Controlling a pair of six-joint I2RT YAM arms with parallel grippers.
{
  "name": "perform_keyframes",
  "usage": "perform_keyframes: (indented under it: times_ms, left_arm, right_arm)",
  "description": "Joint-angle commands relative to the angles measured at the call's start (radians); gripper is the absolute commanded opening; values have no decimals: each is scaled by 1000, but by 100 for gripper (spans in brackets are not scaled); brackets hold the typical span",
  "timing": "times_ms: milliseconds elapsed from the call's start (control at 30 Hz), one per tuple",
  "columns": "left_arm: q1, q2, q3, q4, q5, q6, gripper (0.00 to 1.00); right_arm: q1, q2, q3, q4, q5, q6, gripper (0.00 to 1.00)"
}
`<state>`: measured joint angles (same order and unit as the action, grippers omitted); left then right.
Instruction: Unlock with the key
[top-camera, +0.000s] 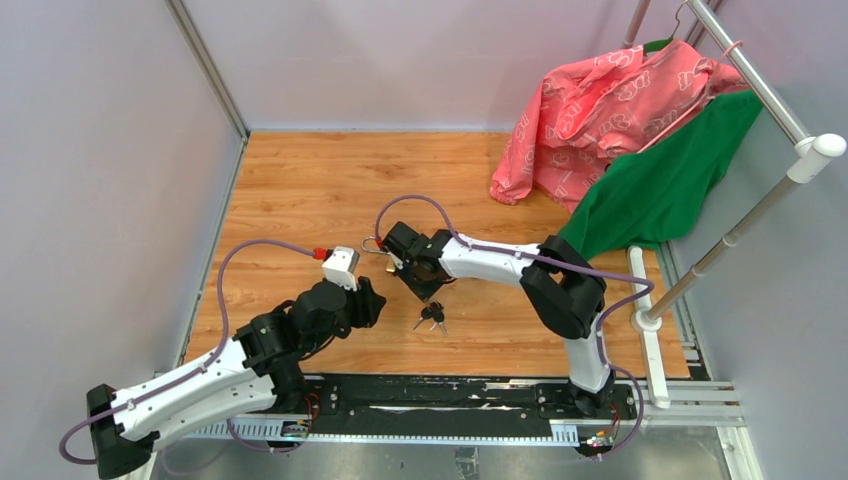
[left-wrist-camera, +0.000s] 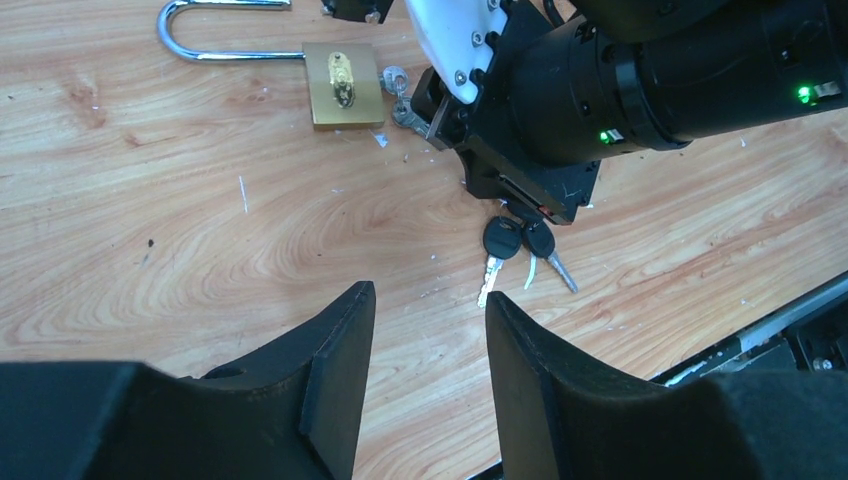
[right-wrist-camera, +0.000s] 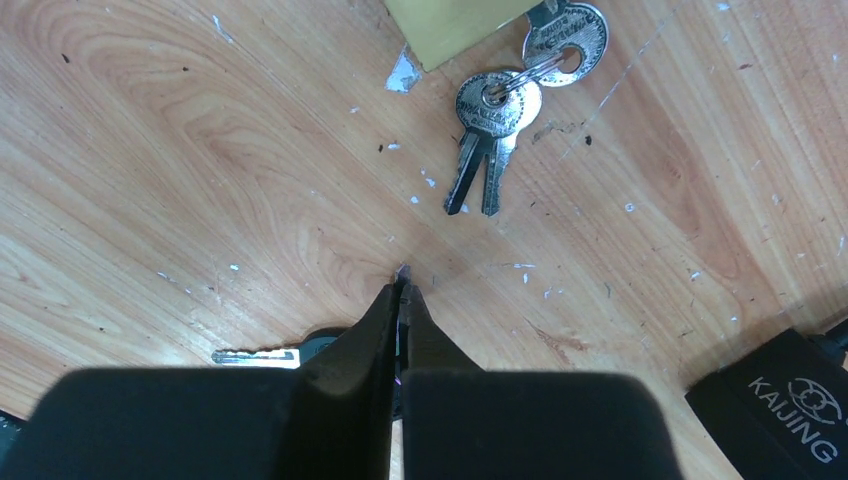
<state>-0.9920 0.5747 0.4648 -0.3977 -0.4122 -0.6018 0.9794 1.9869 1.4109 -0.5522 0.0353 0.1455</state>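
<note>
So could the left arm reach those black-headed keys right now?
Probably, though it's tight: bare tabletop lies between the open left pincer and the black-headed keys, but the right arm hangs right over their heads.

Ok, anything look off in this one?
The right gripper is pinched shut at the head end of the black-headed keys on the table. Pink and green garments also sprawl onto its far right corner, unrelated to the padlock.
</note>
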Motion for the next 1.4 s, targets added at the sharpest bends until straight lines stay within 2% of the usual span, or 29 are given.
perform_keyframes:
  times_ms: [0, 300, 500, 700, 767, 833, 933, 1033, 1133, 1233, 1367]
  left_arm:
    - [-8, 19, -2, 29, -14, -3, 49]
    - [-8, 57, 11, 62, 5, 9, 49]
    - [-8, 67, 24, 84, 4, 21, 48]
    - [-8, 76, 47, 108, -2, 40, 48]
    - [-9, 77, 60, 117, -12, 51, 47]
    - [-9, 73, 75, 133, -17, 80, 47]
    - [-9, 73, 108, 152, -30, 135, 47]
    - [-10, 81, 146, 158, -75, 172, 47]
    - [-10, 106, 193, 156, -109, 171, 47]
    - [-10, 124, 225, 197, -45, 169, 47]
    - [-10, 122, 261, 239, 68, 171, 47]
  right_arm:
    - [-27, 38, -70, -22, 10, -13, 0]
    - [-44, -99, -74, 0, 32, 91, 0]
    - [-44, -260, -143, 98, 20, 183, 0]
    - [-41, -388, -211, 188, 15, 204, 0]
    - [-16, -440, -229, 235, 15, 167, 0]
    - [49, -507, -241, 273, 53, 57, 0]
    - [178, -561, -264, 332, 251, -108, 0]
    - [200, -593, -281, 357, 362, -138, 0]
    - [215, -673, -341, 481, 394, -218, 0]
    - [252, -731, -385, 641, 426, -340, 0]
    - [255, -786, -404, 753, 415, -406, 0]
